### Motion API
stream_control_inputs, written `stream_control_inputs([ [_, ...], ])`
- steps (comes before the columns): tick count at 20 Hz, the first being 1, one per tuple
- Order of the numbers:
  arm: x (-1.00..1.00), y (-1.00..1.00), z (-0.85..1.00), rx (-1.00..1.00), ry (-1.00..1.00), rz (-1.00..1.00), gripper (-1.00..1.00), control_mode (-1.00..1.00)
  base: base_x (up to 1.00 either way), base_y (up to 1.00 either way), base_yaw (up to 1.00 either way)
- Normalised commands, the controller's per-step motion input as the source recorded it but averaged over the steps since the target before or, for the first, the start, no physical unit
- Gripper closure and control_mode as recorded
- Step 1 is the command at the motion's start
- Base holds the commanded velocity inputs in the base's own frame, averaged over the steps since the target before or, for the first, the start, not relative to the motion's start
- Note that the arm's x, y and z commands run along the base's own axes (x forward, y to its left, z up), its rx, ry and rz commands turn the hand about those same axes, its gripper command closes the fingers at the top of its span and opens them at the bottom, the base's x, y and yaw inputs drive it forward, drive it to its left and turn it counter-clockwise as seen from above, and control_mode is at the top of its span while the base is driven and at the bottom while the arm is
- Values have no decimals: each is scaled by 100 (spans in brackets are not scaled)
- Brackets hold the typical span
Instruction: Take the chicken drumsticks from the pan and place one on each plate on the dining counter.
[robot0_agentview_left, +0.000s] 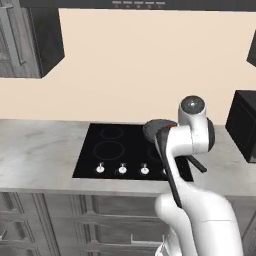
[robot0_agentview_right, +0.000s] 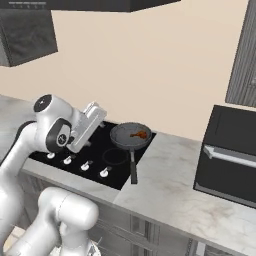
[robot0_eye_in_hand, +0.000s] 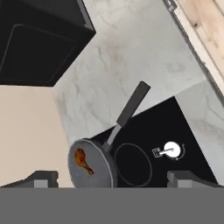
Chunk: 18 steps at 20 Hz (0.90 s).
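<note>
In the middle of the frame we saw a black cooktop set in a grey marbled worktop, four white knobs along its lower edge. The white arm rose from the lower right and covered most of the pan. A black microwave stood at the right edge.

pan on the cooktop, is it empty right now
No, a chicken drumstick lies inside the pan, showing orange-brown against its dark grey base in the right base view.
</note>
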Motion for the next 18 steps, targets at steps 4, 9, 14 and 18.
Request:
stream_control_inputs([
  [4,91,-35,0,4,37,0,-100,-100,0,0,0],
  [9,72,-69,-12,13,29,0,-100,-100,0,0,0],
  [14,93,-30,-46,5,14,1,-100,-100,0,0,0],
  [18,94,0,-61,0,1,2,-100,-100,0,0,0],
])
